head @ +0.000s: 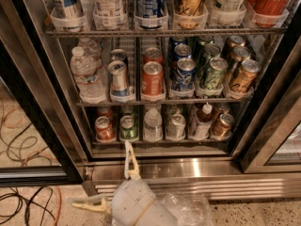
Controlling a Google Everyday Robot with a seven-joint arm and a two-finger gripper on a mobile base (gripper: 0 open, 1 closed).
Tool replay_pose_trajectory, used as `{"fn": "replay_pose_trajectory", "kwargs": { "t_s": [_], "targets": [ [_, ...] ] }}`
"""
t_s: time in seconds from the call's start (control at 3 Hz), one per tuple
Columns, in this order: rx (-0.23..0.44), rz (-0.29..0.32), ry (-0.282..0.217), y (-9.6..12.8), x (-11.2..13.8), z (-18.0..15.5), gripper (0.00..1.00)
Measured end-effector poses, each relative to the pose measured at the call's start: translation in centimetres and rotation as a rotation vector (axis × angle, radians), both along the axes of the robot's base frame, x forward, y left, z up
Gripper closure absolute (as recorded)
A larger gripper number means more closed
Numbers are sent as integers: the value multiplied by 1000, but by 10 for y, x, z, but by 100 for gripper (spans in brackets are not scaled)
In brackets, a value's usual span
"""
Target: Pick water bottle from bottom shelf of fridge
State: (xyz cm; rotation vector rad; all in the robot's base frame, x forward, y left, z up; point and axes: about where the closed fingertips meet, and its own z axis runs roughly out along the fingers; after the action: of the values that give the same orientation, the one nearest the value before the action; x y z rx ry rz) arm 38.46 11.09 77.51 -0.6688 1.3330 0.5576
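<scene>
The fridge (197, 167) stands open in front of me, its wire racks full of drinks. On the bottom shelf (160, 148) the small clear water bottle (153, 124) with a white cap stands upright in the middle lane, between a green can (127, 127) and a silver can (176, 125). My gripper (101, 173) is low in front of the steel sill, below and left of the bottle and apart from it. It is open and empty: one pale finger (130, 157) points up toward the shelf lip and the other points left.
A bottle with reddish-brown contents (203, 121) stands two lanes right of the water bottle. A larger clear bottle (87, 74) is on the middle rack at left. The black door frame (33, 112) is at left. Cables (23, 145) lie on the floor.
</scene>
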Motion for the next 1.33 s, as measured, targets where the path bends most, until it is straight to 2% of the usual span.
{"fn": "replay_pose_trajectory", "kwargs": {
  "t_s": [0.33,0.67,1.0,1.33],
  "targets": [
    [51,-76,-74,3,-3,2,0],
    [53,-158,-78,-12,8,-1,0],
    [53,-158,-78,-12,8,-1,0],
    [75,-184,-85,-16,8,2,0]
  ]
}}
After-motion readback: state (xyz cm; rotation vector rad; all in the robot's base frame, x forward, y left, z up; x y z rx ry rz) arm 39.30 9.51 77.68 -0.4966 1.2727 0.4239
